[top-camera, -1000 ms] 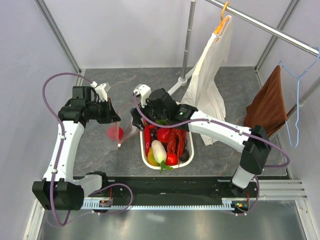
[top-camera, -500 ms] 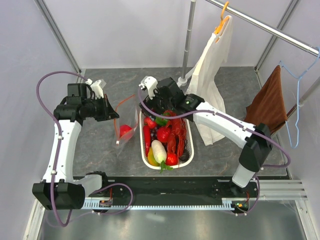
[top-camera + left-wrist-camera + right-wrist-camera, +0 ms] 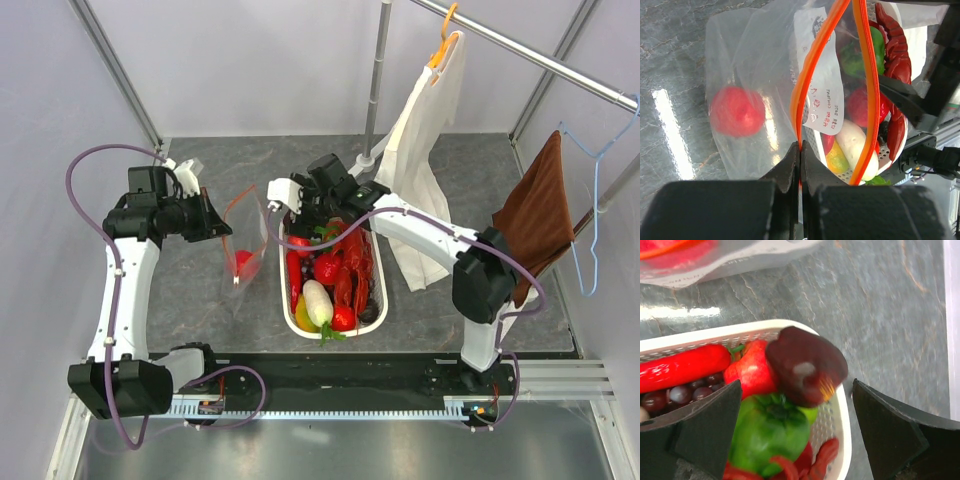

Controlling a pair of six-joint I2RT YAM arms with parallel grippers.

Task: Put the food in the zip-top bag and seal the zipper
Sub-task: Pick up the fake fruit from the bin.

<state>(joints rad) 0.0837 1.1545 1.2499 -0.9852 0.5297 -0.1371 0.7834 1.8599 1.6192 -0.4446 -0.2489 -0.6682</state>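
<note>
right hand (image 3: pixel 797 425) swung back from the bag (image 3: pixel 750 60) to the far end of the basket (image 3: pixel 715 332), fingers spread, empty, over the purple bulb (image 3: pixel 805 365). left hand (image 3: pixel 799 150) clamped on the zipper (image 3: pixel 812 75), mouth held open. one red fruit (image 3: pixel 737 111) bagged; rest in basket, zipper unsealed. top view: arm hides basket's far end. bagged fruit blurred through plastic.

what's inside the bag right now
One red fruit lies inside the bag. The pepper and lobster seen through its mouth sit in the basket behind. Its white label covers a small patch.
</note>
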